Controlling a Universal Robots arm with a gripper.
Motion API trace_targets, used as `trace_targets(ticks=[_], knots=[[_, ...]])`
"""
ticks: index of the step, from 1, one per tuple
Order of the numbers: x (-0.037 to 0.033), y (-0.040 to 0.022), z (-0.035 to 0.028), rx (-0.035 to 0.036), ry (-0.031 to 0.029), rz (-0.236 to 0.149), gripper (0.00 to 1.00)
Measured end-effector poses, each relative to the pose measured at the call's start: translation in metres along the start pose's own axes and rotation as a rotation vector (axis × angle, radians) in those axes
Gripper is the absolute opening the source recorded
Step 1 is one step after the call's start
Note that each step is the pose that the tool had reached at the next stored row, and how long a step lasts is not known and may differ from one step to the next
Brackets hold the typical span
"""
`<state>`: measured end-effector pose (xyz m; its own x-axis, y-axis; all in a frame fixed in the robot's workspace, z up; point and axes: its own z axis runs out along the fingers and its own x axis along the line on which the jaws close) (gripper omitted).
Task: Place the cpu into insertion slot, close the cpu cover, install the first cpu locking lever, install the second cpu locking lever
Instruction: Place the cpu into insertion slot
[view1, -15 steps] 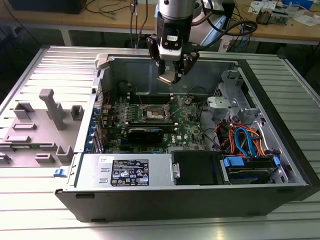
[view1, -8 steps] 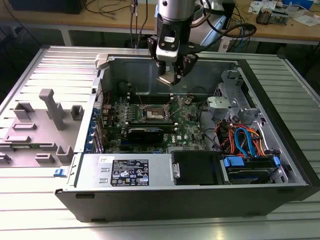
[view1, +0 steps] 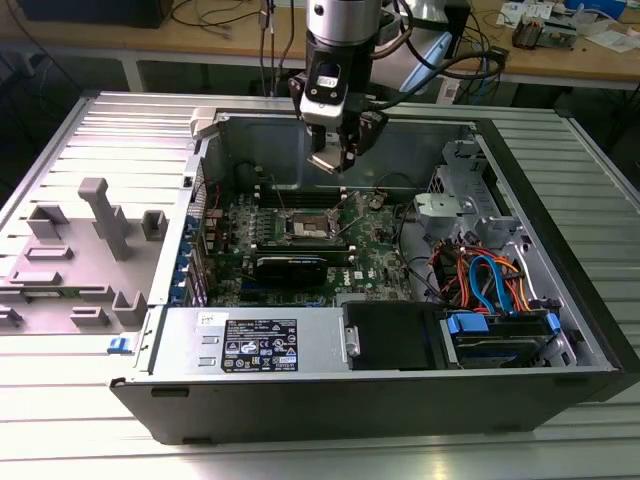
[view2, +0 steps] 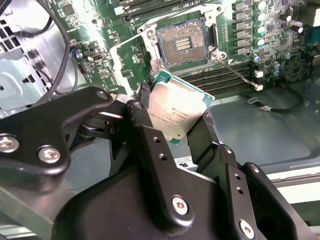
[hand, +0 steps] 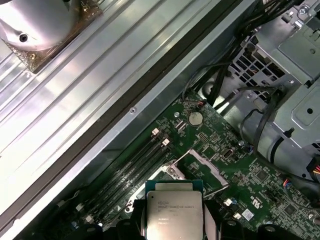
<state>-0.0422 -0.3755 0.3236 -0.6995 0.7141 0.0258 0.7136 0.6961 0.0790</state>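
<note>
arm vertical, wrist down; gripper jaws clamped on cpu

Clear air from the hand, gripping the cpu, down to the open socket; a thin lever and black card crowd its sides.
</note>
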Motion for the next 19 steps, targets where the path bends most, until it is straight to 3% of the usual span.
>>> trace_targets(ticks=[3,15,19], knots=[[-0.0001,-0.0001,0.0009,-0.0003,-0.0027,0.041,0.55],[0.0000,-0.0001,0.0011,-0.0006,-0.0031,0.046,0.55],[-0.0001,-0.0002,0.0025,-0.0012,-0.0065,0.095,0.55]])
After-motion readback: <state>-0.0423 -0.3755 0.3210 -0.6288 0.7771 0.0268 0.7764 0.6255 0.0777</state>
